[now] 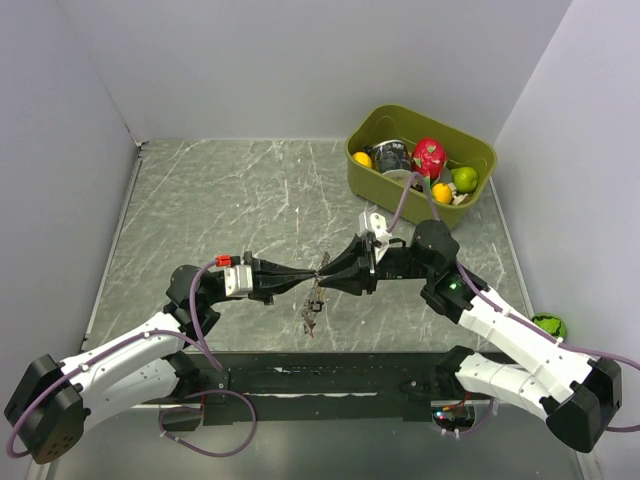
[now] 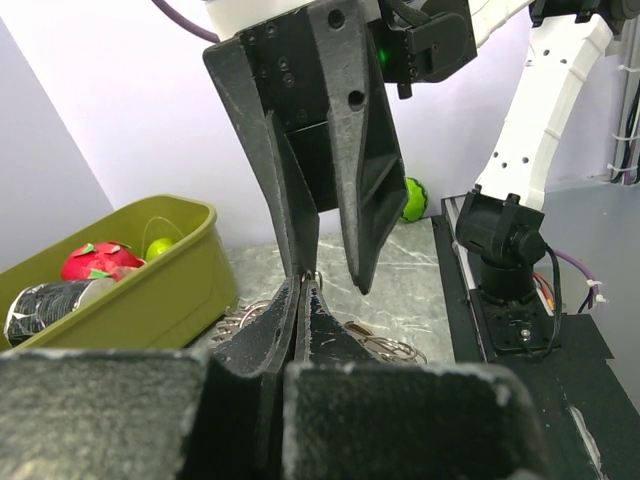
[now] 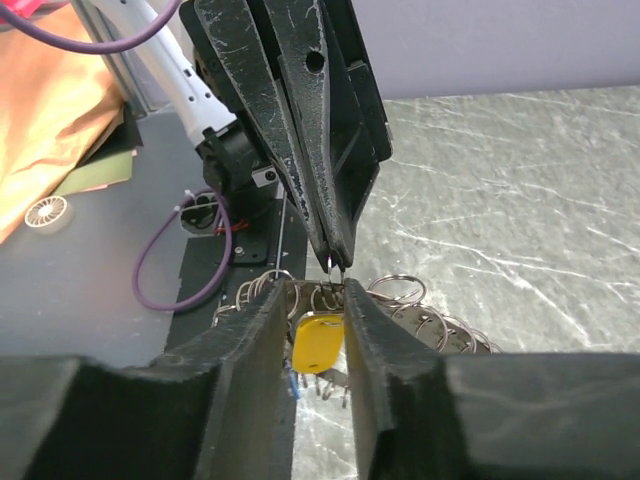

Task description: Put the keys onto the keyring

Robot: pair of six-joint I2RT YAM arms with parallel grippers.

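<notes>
Midair above the surface (image 1: 200, 200), left end effector (image 3: 335, 262) pinches the keyring (image 3: 400, 300) shut; right end effector (image 3: 318, 325), fingers apart, flanks the yellow-capped key (image 3: 318, 342) — align slowly, avoid jerking.

No readable txt, labels or nos. anywhere.

Grey marble-look tabletop (image 1: 230, 200) with white veins, boxed in by plain pale walls (image 1: 300, 60) left, far and right. Black strip (image 1: 320, 378) along the near edge, lighting's soft and even.
</notes>
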